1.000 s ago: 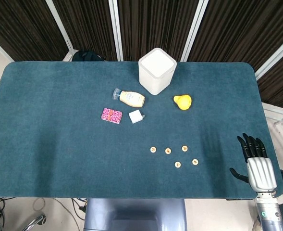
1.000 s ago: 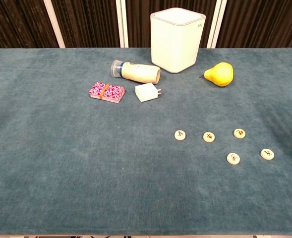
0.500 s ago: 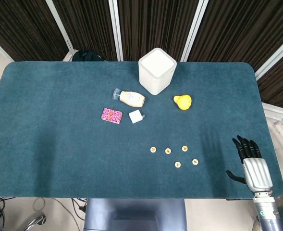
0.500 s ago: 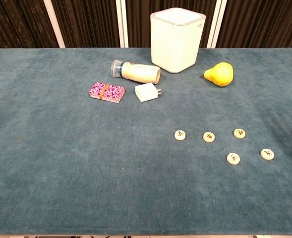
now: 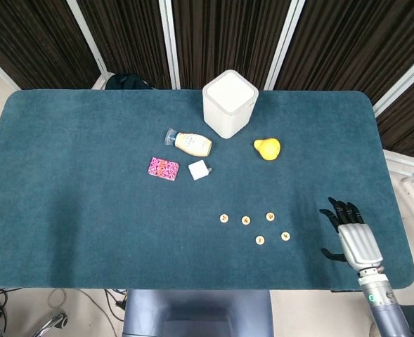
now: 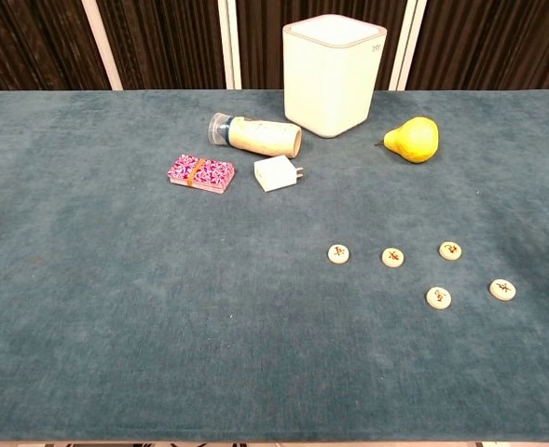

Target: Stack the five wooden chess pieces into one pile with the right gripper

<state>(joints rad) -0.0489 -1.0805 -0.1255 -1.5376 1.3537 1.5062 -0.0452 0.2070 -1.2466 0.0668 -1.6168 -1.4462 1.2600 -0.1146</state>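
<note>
My right hand (image 5: pixel 352 239) is empty, fingers spread, at 3 o'clock of the five pieces (image 5: pixel 261 241) lying flat and apart on the cloth (image 5: pixel 87 182); they look light, stiff and thin, so I'd pinch each by its rim.

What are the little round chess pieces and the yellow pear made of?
The chess pieces look like pale, smooth wood: tan discs with red marks on top. The pear looks like glossy plastic, judging by its even yellow shine, though it might be real fruit.
</note>
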